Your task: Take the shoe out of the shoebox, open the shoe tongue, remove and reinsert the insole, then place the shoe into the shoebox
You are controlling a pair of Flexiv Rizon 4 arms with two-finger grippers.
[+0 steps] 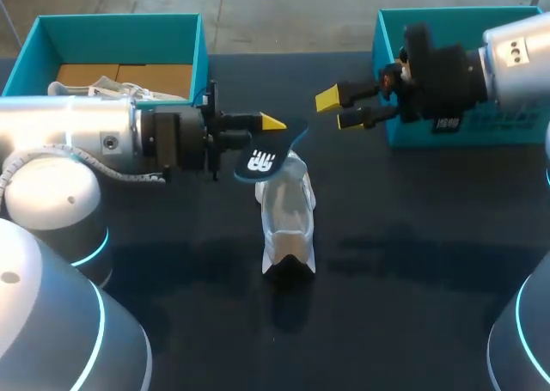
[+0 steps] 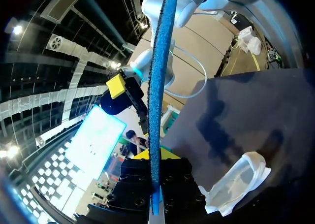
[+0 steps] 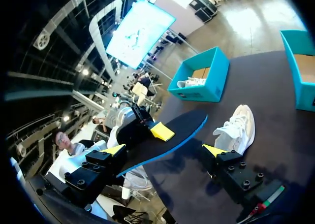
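Observation:
A white shoe (image 1: 288, 219) stands on the dark table, toe towards the far side. Just above its toe end my left gripper (image 1: 268, 133) is shut on the dark, blue-edged insole (image 1: 265, 155), held off the table. In the left wrist view the insole (image 2: 159, 86) shows edge-on, clamped between the fingers (image 2: 179, 189), with the shoe (image 2: 241, 182) below and beside them. My right gripper (image 1: 339, 109) hovers open to the right of the insole, not touching it. In the right wrist view the insole (image 3: 167, 138) reaches in between the wide-apart fingertips (image 3: 214, 150), and the shoe (image 3: 238, 128) lies beyond.
A teal shoebox (image 1: 203, 47) at the back left holds another white shoe (image 1: 112, 88). A second teal box (image 1: 382, 73) stands at the back right, partly behind my right arm. Bare dark table stretches in front of the shoe.

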